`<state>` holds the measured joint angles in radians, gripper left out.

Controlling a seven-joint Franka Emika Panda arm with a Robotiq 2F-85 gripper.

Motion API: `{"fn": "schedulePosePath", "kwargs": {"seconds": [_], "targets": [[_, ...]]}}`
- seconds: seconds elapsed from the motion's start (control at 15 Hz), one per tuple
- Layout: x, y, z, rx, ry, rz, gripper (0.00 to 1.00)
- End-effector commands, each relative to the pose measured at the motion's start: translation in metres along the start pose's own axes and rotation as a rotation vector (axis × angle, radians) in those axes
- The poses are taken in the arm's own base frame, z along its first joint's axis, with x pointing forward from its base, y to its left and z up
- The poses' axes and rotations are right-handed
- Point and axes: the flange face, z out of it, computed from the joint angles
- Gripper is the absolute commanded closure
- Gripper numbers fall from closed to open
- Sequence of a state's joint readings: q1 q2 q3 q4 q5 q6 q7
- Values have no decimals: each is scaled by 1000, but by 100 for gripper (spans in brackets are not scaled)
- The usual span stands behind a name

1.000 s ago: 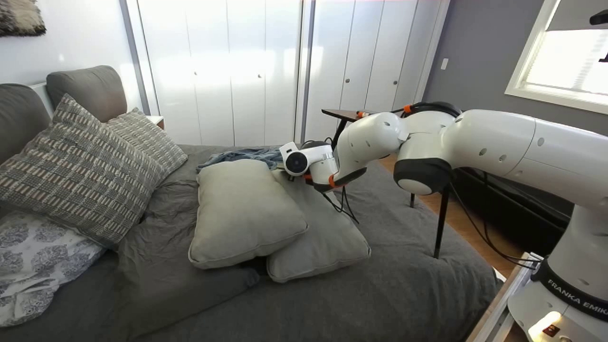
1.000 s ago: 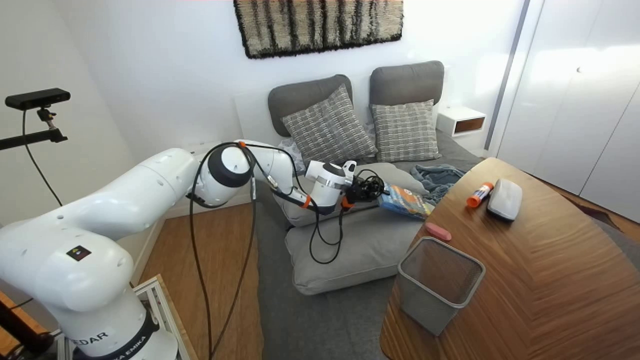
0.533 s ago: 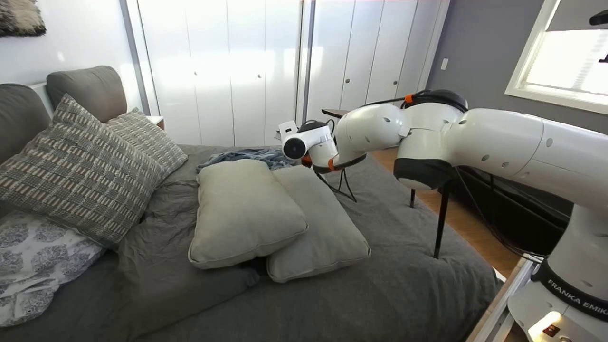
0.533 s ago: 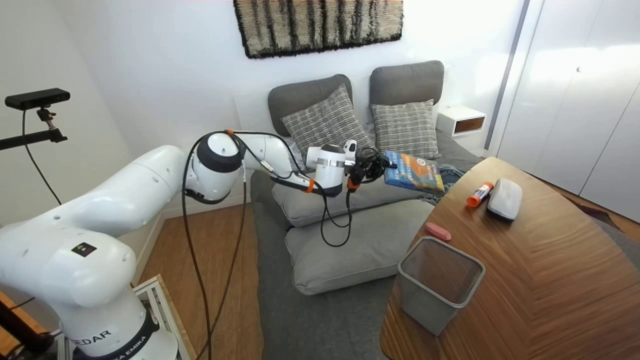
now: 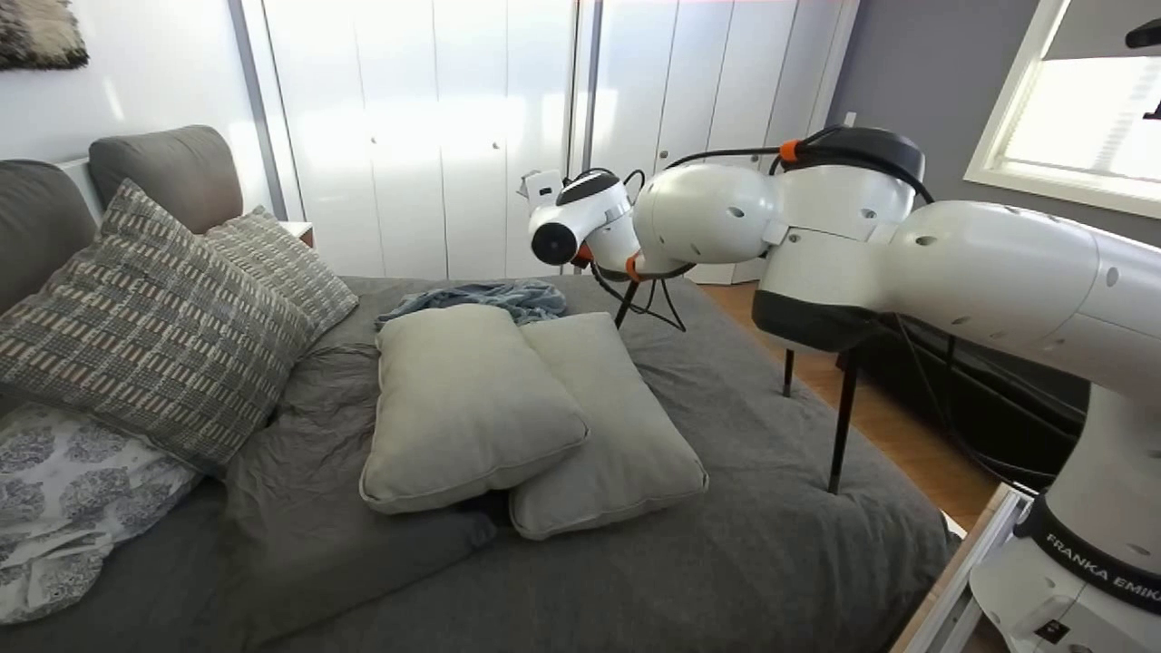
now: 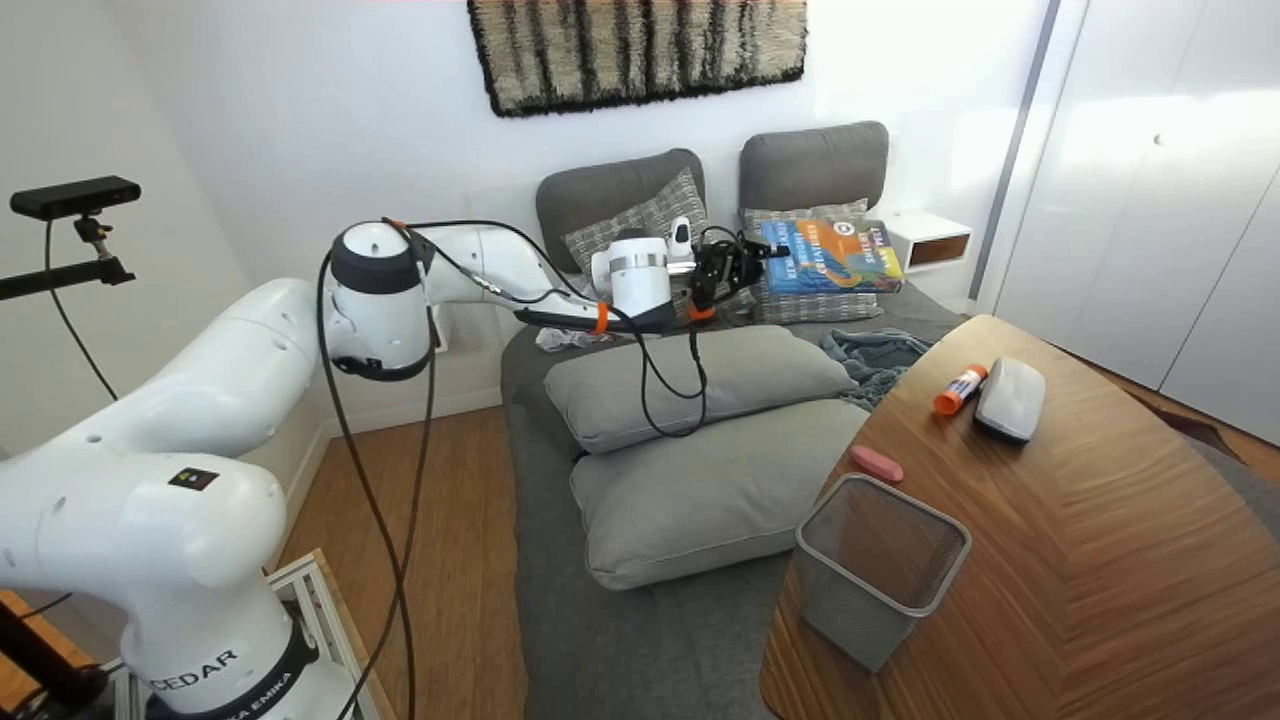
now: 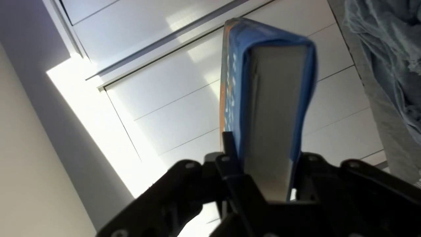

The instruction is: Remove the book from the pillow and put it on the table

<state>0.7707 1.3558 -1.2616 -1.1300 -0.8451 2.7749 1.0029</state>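
In an exterior view, the gripper [image 6: 778, 252] is clamped on the left edge of an illustrated blue hardback book [image 6: 832, 258], held in the air at the upper right of the frame, in front of a checked cushion [image 6: 820, 307]. The flatter grey pillow [image 6: 720, 490], lower middle, lies free of the book, so the lift looks done and the carry to the wooden bench [image 6: 1120, 540], lower right, seems in hand. Next, the book should swing out over that bench, clearing the wire-mesh bin [image 6: 845, 615] and glue stick [image 6: 960, 390], and settle on bare wood before any release.

In an exterior view, the robot's wrist [image 5: 580, 218], upper centre, hides the gripper; the plumper pillow [image 5: 467, 408] lies well below it on the bed [image 5: 726, 562].

In the wrist view, the book rises through the centre, page edges toward the camera, the gripper pinching its covers; its far end is unsupported, so a gentle swing seems wise.
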Motion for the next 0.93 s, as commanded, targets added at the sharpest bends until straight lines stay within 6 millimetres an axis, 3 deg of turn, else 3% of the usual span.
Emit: {"fn": "schedulePosePath", "kwargs": {"seconds": [0.0,0.27,0.53,0.73,0.87], "targets": [[-28,57,-5,-80,-107,-21,89],[-89,94,-3,-24,-252,-49,89],[-153,153,-2,-107,-429,-71,89],[-178,199,-3,-197,-518,-107,89],[-182,215,-1,-221,-544,-138,89]]}}
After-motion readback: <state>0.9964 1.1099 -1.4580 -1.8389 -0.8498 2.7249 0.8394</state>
